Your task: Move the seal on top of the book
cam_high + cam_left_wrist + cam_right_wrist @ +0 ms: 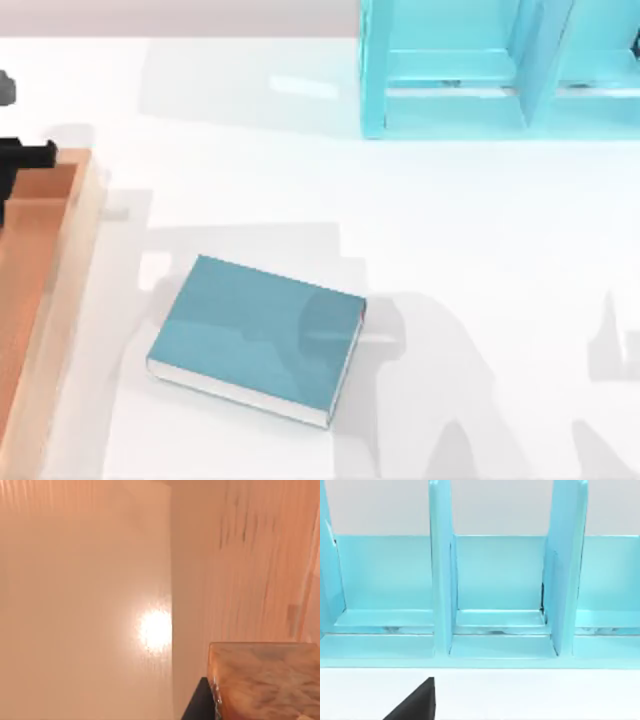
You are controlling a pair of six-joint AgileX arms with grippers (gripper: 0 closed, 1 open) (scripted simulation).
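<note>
One seal (265, 680), an orange-brown glossy block with marbled streaks, sits right up against the left tool in the left wrist view, with a dark finger (197, 702) of that tool at its edge. Pale wooden surfaces lie around it, a flat floor and an upright wall of the wooden tray (250, 555). Whether the left tool is pinching the seal or merely beside it, I cannot tell.

From above, the left tool (25, 158) is a black shape at the far left edge of the table (480, 230), over the near-top end of the wooden tray (75, 250), which runs down that left edge. The book (250, 330), a teal-blue hardcover with white page edges, lies flat on the table to the right of the left tool and nearer the front, well apart from it, with its top face bare.

Farther right and toward the back stands a light-blue open shelf unit (450, 70). The right wrist view faces its compartments (500, 580), with a dark finger (417, 702) of the right tool low in front of it; whether that tool is spread or pressed together cannot be told.
</note>
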